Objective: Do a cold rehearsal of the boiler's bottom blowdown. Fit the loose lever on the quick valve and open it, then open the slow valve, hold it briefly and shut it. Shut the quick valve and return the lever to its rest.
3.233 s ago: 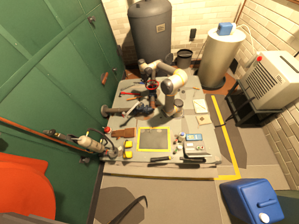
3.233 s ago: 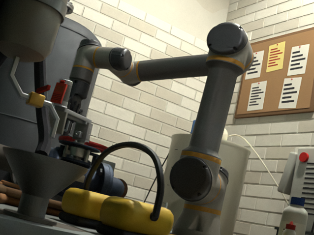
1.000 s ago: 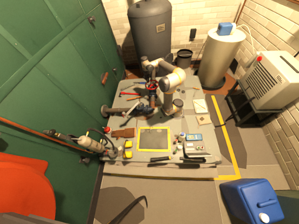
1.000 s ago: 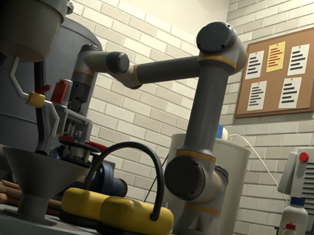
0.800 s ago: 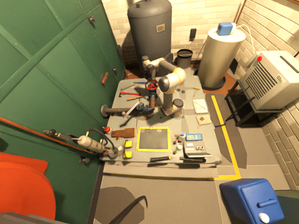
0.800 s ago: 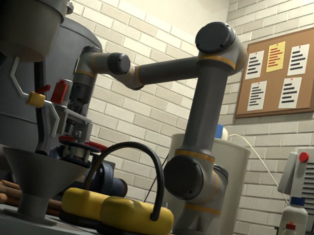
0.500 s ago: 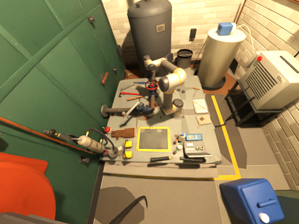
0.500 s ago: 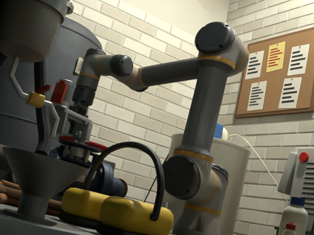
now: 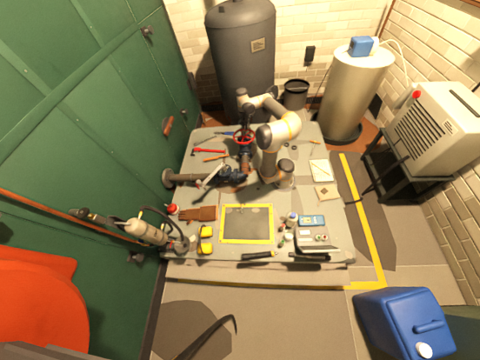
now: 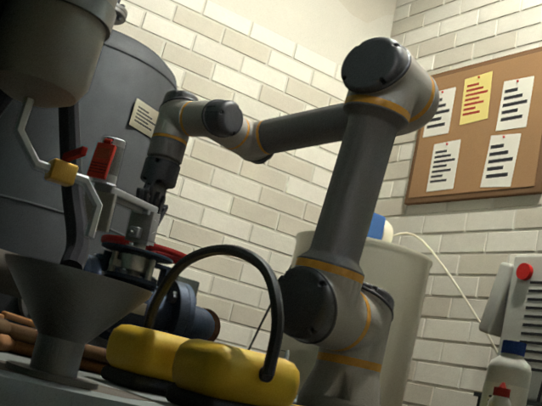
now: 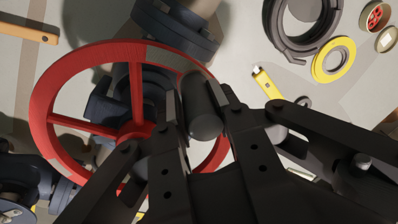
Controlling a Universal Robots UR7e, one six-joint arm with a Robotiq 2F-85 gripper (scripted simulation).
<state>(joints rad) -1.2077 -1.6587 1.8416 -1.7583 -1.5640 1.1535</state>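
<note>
My gripper (image 11: 196, 99) (image 10: 153, 197) (image 9: 246, 127) is closed around the dark grey knob (image 11: 199, 107) that stands up from the rim of the slow valve's red handwheel (image 11: 111, 111) (image 9: 244, 136). The handwheel sits on a dark blue valve body at the far side of the bench. Nearer the front, the quick valve (image 9: 230, 175) carries the silver lever (image 9: 211, 175) with a red tip, which points left and forward along the grey pipe (image 9: 185, 177). In the second side camera the handwheel (image 10: 144, 250) is mostly hidden behind a bracket.
The dark flanged pipe (image 11: 178, 25) rises just beyond the handwheel. Grey and yellow gasket rings (image 11: 332, 60), a yellow marker (image 11: 267, 85), a red wrench (image 9: 208, 150) and an orange-handled tool (image 9: 215, 157) lie on the bench around the valves. The green boiler wall (image 9: 87, 108) stands to the left.
</note>
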